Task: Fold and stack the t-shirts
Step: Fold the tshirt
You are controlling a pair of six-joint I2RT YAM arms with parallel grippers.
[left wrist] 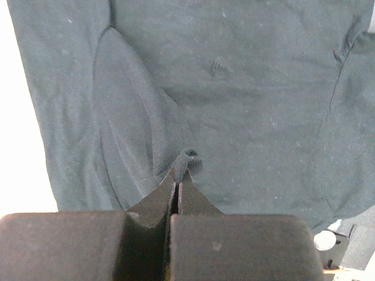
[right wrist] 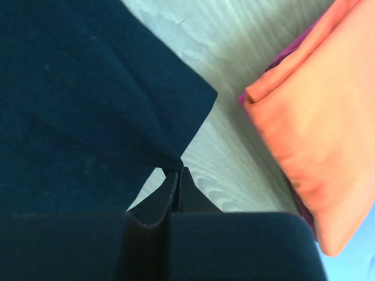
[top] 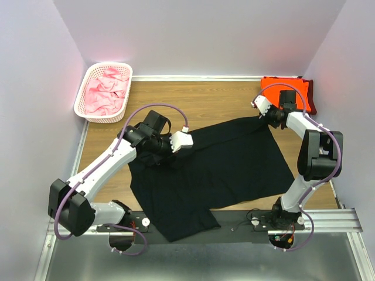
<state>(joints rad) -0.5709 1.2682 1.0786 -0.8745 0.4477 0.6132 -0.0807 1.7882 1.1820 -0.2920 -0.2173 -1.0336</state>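
**Black shirt pinched at both ends**

The black soft cloth t-shirt [top: 228,164] lies spread on the wooden table [top: 205,99]. My left gripper [left wrist: 183,163] is clamped on a small tuck of it. My right gripper [right wrist: 179,171] nips it by the far corner, beside the folded bright orange shirt [top: 287,89]. For a clean fold I'd lift evenly — both arms together, cloth taut, no dragging.

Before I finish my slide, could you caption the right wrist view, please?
Right gripper pinching a corner of the black t-shirt, beside the folded orange t-shirt.
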